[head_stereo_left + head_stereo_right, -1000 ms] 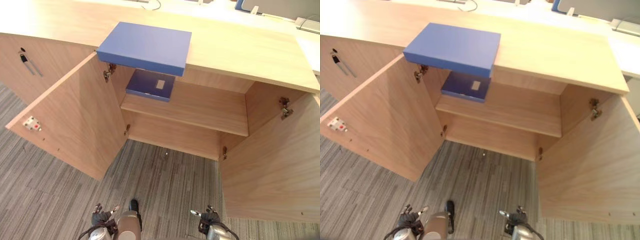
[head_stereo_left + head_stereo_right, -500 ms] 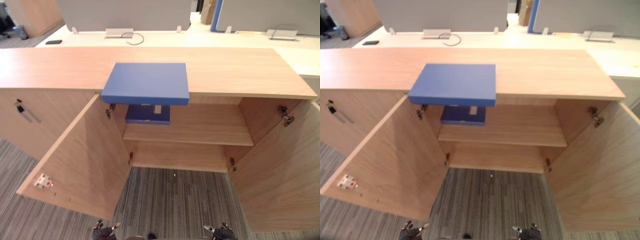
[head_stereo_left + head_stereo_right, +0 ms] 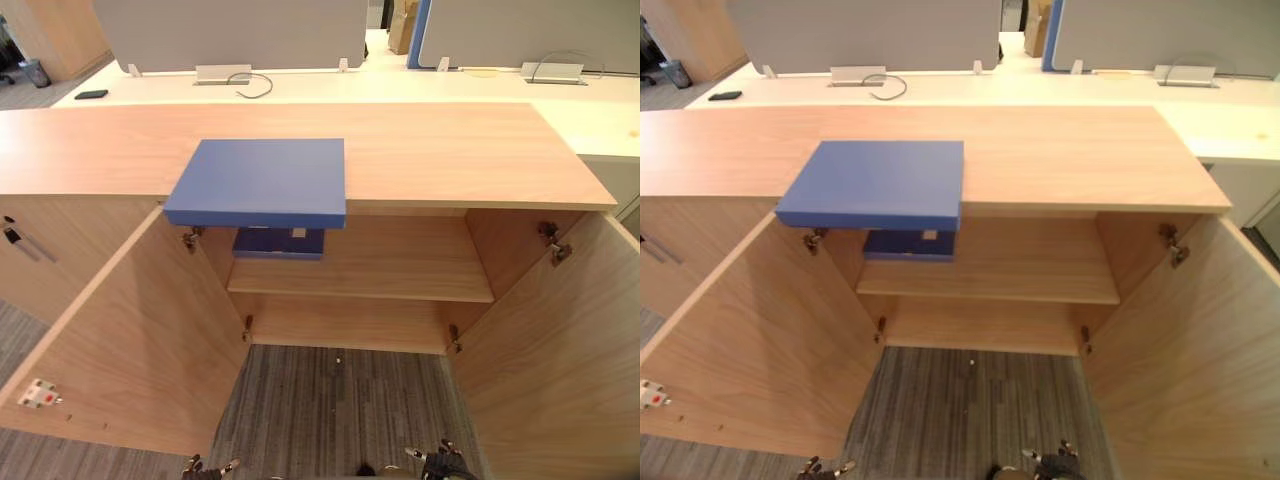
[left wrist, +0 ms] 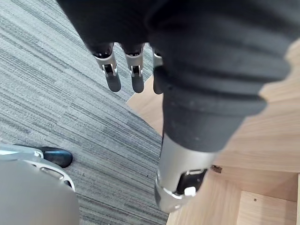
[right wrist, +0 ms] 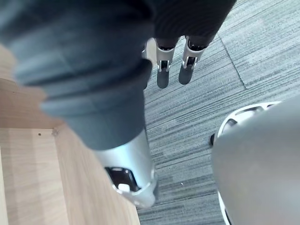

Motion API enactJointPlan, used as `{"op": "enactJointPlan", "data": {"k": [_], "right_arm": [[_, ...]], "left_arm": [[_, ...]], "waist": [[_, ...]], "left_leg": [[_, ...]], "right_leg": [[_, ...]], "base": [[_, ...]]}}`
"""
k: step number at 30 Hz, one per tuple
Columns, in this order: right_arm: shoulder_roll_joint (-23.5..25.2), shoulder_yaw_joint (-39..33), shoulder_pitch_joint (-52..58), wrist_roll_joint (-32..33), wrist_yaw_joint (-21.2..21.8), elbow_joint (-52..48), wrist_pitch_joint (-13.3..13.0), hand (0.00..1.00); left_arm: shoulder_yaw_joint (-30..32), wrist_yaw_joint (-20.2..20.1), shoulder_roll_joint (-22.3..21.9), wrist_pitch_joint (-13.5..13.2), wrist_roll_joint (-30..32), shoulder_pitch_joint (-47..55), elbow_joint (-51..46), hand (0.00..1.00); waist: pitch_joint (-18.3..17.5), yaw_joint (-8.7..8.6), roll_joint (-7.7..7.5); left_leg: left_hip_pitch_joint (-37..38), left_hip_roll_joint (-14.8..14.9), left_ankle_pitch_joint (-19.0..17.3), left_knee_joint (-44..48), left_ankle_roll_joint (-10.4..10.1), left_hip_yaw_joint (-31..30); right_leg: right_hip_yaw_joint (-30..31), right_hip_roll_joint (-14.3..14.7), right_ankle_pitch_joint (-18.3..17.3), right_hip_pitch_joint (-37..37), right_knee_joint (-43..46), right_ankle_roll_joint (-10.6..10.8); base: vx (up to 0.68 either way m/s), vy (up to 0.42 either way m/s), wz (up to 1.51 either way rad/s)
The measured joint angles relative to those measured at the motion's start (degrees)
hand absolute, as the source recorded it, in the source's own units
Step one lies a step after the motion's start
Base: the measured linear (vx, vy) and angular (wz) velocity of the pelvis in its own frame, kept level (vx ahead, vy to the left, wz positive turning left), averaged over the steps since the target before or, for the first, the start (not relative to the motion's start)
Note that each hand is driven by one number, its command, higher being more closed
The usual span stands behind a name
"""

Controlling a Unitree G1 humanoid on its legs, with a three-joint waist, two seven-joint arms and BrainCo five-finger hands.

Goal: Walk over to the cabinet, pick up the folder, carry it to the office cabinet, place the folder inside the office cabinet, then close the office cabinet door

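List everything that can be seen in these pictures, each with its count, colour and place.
folder on top: one, blue, flat on the cabinet top, overhanging the front edge.
folder inside: one, darker blue, at the left end of the upper shelf.
cabinet: one, light wood, in front of the robot, both doors open.
desk: one, white, behind the cabinet.
screens: two, grey, standing at the back of the desk.
small flat object: one, black, at the desk's left end.
carpet: grey, striped, on the floor.
left robot hand: one, silver with dark tips, fingers straight, over the carpet, holding nothing.
right robot hand: one, same colours, fingers straight, over the carpet, holding nothing.
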Motion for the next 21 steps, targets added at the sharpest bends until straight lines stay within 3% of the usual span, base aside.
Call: {"op": "enactJointPlan", "data": {"k": [5,8,9,10,12,14,17,21], "right_arm": [[0.6,-2.2,0.2,0.0,0.8,0.2,0.2,0.00],[0.5,-2.1,0.3,-0.2,2.4,0.2,0.4,0.00],[0.0,-0.6,0.1,-0.3,3.6,0.1,0.4,0.00],[-0.4,0.5,0.0,-0.4,4.1,0.1,0.5,0.00],[-1.5,3.1,-0.8,-1.0,5.7,0.0,0.7,0.00],[-2.9,5.0,-1.4,-2.9,7.4,0.0,1.1,0.00],[-5.6,6.8,-2.2,-4.8,9.4,0.1,1.7,0.00],[-7.4,7.2,-1.6,-4.8,10.1,0.4,2.1,0.00]], "left_arm": [[-0.4,-2.6,0.0,0.1,-3.5,0.1,0.3,0.00],[-10.5,-7.0,3.5,0.8,-9.5,0.9,-2.6,0.00],[-17.4,-9.6,5.5,1.3,-10.5,1.8,-8.2,0.00],[-20.1,-10.7,6.3,1.4,-10.5,2.2,-11.1,0.00],[-27.9,-14.2,10.7,1.5,-10.6,3.1,-22.4,0.00],[-31.3,-18.0,16.9,2.1,-12.2,3.4,-32.1,0.00],[-31.1,-21.3,30.8,3.3,-17.3,5.8,-50.1,0.00],[-30.5,-24.1,40.8,3.4,-27.2,10.9,-63.7,0.00]], "waist": [[-0.9,0.01,0.40],[-1.9,-0.74,0.27],[-2.3,-0.83,0.40],[-2.4,-0.86,0.40],[-2.5,-1.02,0.56],[-2.7,-1.72,0.59],[-2.9,-2.24,0.98],[-3.5,-2.40,1.91]], "left_leg": [[1.0,1.1,1.1,-3.8,-1.2,-0.5],[1.3,0.8,0.8,-4.6,-1.5,-0.6],[1.2,0.3,0.6,-4.5,-1.4,-0.6],[1.2,0.3,0.5,-4.5,-1.3,-0.6],[1.0,-0.3,-0.3,-4.3,-0.7,-0.5],[1.0,-0.9,-0.8,-3.9,-0.2,-0.5],[0.0,-2.0,-1.7,-1.9,0.9,-0.9],[0.0,-3.1,-2.2,0.2,1.1,-1.7]], "right_leg": [[-0.6,2.6,2.1,2.4,-5.6,-0.4],[0.0,3.1,3.2,3.9,-8.5,-0.7],[0.8,3.0,4.0,3.9,-9.5,-0.4],[1.2,2.9,4.3,3.9,-9.9,-0.3],[2.3,2.6,5.2,4.0,-10.9,0.3],[2.5,2.1,5.5,4.3,-11.6,0.9],[3.3,0.9,6.0,4.3,-12.0,1.6],[3.4,-0.2,6.1,5.0,-11.9,1.6]], "base": [[0.11,-0.068,0.05],[0.10,0.056,-0.01],[0.07,0.095,-0.09],[0.05,0.105,-0.19],[0.02,0.113,-0.17],[-0.01,0.102,-0.06],[-0.02,0.089,-0.11],[0.01,0.049,0.04]]}}
